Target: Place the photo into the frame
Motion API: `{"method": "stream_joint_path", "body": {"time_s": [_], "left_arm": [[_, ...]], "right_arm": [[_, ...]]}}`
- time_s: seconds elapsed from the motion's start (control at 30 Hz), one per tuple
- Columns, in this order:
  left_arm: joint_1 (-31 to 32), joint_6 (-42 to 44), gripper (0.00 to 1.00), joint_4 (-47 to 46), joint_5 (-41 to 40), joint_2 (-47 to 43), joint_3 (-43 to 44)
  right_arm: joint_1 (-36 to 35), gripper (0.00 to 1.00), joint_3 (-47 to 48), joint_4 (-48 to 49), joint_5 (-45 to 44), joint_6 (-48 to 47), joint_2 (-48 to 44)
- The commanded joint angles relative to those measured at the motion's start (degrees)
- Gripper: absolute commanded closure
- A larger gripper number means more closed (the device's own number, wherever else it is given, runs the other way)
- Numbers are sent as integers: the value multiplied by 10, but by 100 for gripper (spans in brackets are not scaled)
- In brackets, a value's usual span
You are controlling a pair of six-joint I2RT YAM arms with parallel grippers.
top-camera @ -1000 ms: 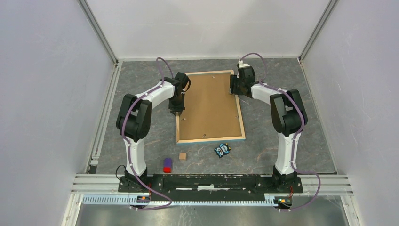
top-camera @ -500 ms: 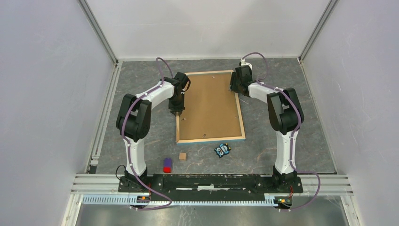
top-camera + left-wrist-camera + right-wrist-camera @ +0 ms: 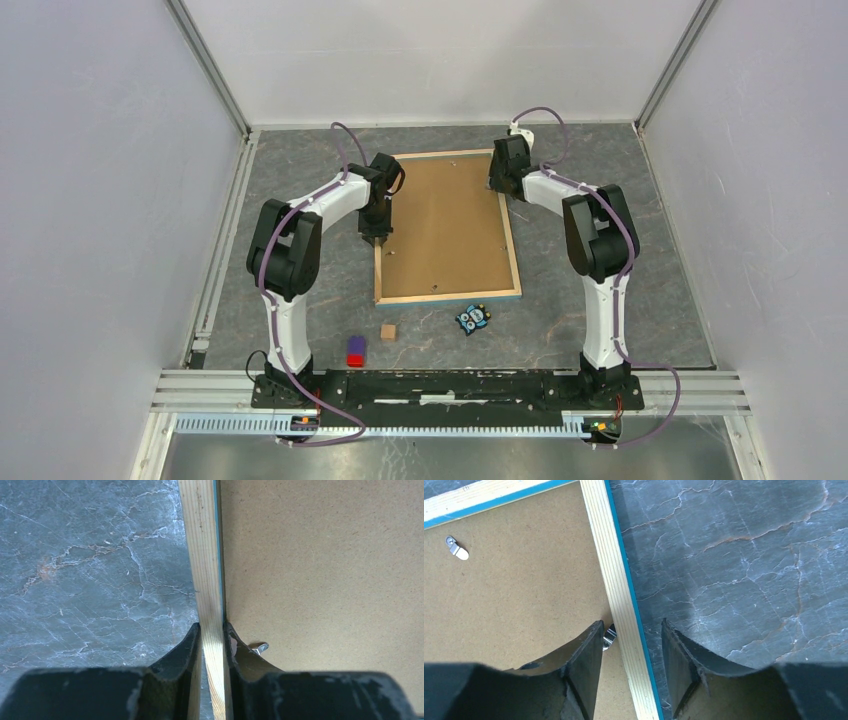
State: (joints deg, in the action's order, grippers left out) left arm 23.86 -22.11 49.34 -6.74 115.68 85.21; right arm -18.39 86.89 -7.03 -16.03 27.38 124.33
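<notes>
9 o'clock: left hand point(image 3: 212, 630) pinches frame point(image 3: 448, 296) rim; 3 o'clock: right hand point(image 3: 631, 630), half-open, straddles rim gripping nothing; bare grey tabletop point(image 3: 680, 250) outside both edges.

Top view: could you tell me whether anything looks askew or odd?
Only slightly: the rectangular wood-rimmed picture frame, lying face down, sits a little rotated relative to the back edge of the grey marbled table. Nothing spilled or damaged.

We look down from high behind, both wrist views facing down close over opposite frame point(image 3: 448, 295) rims, shared overhead.
</notes>
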Motion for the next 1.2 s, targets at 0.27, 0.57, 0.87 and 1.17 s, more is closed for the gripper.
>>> {"method": "stream_joint_path", "body": {"time_s": [0.27,0.57,0.87,1.17], "left_arm": [[0,-21,98,8,17,-2,-7],[0,-21,98,8,15,-2,-8],[0,-18,98,12,13,-4,-4],[0,5,80,4,63,-46,3]], "right_arm": [[-5,58,-8,-31,-15,8,0],[-6,70,-28,-19,-5,13,-18],[-2,47,12,-27,34,-43,-3],[2,24,-11,-35,58,-130,-50]]}}
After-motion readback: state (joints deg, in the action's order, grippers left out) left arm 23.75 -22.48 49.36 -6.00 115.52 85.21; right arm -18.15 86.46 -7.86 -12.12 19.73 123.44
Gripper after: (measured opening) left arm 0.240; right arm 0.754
